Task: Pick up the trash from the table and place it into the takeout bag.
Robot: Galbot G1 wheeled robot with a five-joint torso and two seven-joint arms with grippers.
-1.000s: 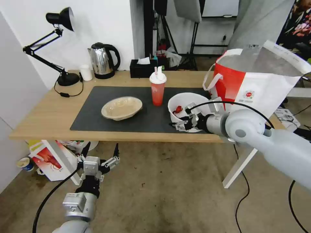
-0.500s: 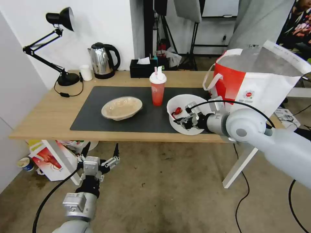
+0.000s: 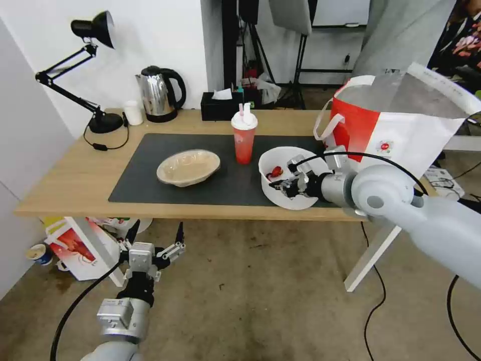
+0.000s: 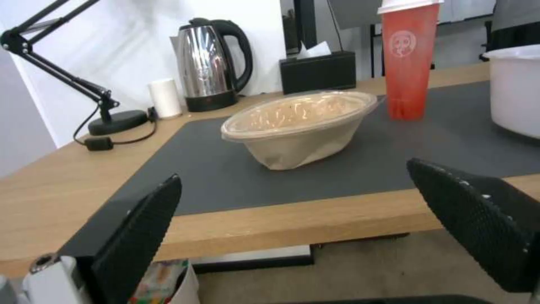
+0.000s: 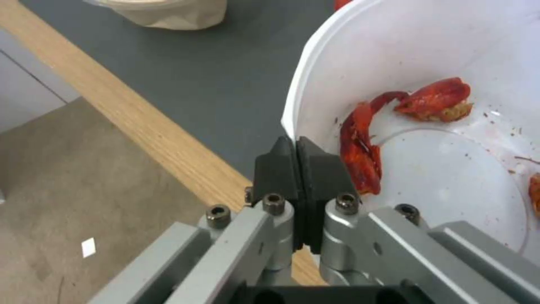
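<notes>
The deep white bowl (image 3: 290,154) with red crayfish shells (image 5: 360,139) sits tilted at the mat's (image 3: 145,165) right end, beside the takeout bag (image 3: 401,135). My right gripper (image 3: 283,187) is shut on its near rim, one pad inside and one outside (image 5: 298,158). The red drink cup (image 3: 244,138) stands upright mid-mat, and the beige dish (image 3: 188,167) lies to its left. My left gripper (image 3: 157,228) is open in front of the table's (image 3: 70,175) front edge. In the left wrist view it (image 4: 303,202) faces the dish (image 4: 298,126) and the cup (image 4: 408,63).
A steel kettle (image 3: 158,94), a black tissue box (image 3: 220,106), a small white cup (image 3: 133,113) and a black desk lamp (image 3: 97,30) line the table's back. A smaller red-and-white bag (image 3: 80,248) stands on the floor under the left end. Cables trail on the right.
My right gripper has closed on the bowl's near rim and risen slightly. The bowl has tipped. The left arm has not moved.
</notes>
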